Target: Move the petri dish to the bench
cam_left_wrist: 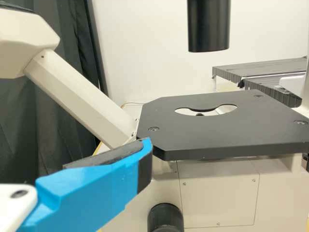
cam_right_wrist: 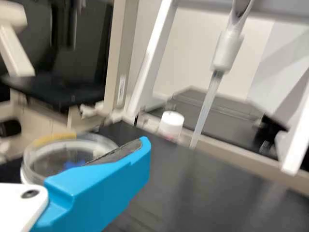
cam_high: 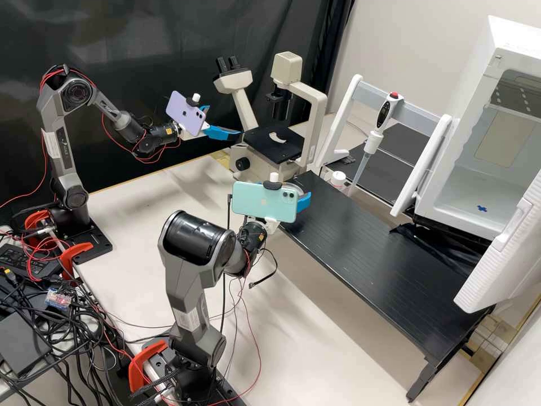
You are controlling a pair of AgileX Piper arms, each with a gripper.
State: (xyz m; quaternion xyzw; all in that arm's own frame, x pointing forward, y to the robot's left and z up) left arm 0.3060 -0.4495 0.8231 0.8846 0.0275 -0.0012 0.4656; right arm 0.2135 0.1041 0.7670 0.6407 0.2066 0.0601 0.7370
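in the high view, the left arm [cam_high: 65,152] stands at ten o'clock. it goes up tall from its base, bends at the top like an elbow, and slopes down toward four o'clock. its gripper [cam_high: 225,120] points to about three o'clock, near the flat black top of the microscope [cam_high: 273,142]. this claw is open, with a gap between its blue fingers [cam_high: 222,133], and it holds nothing.

the right arm [cam_high: 189,276] has its base at seven o'clock. it goes up, bends at its big round elbow, and its short front part leans out toward two o'clock. the right gripper [cam_high: 291,190] is by the end of the black bench [cam_high: 389,248] that is near the microscope. this claw is open by the petri dish [cam_right_wrist: 50,159], with the clear round dish beside a blue finger. i cannot tell if the bottom of the dish touches the bench.

from the dish, the bench runs off toward four o'clock. the microscope is at twelve o'clock in the high view. the pipette [cam_high: 372,141] hangs tip down at one o'clock, with a small white-capped bottle [cam_right_wrist: 171,124] near its tip. the big white box [cam_high: 479,169] is at three o'clock, with its door [cam_high: 507,254] open.
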